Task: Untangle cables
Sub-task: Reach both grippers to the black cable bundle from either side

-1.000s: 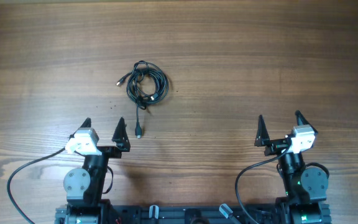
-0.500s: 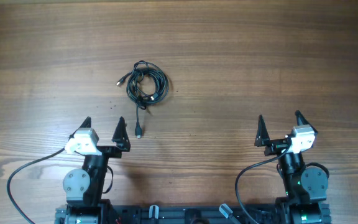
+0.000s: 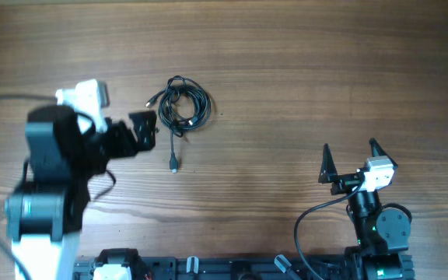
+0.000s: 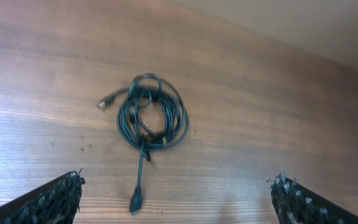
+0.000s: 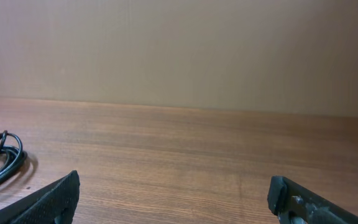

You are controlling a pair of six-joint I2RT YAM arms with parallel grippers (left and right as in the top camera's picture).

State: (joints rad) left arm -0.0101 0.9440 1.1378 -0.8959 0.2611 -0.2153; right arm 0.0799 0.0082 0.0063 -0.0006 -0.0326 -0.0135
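On the wooden table [image 3: 302,70], the cables [image 3: 182,109] lay in a small coil near the left gripper [image 3: 148,129], its jaws wide. The right gripper [image 3: 349,149] sat far off, jaws wide too. Reaching looked like the step; next, pinch the loose plug end [image 3: 173,166].

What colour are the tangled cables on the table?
Black cables, clearest in the left wrist view.

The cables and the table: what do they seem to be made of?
Cables: black, slightly glossy jacket, probably rubber or plastic, since they bend in soft loops. Table: brown with long grain lines and a matte finish; it could be real wood or wood-look laminate, and the pictures do not show which.
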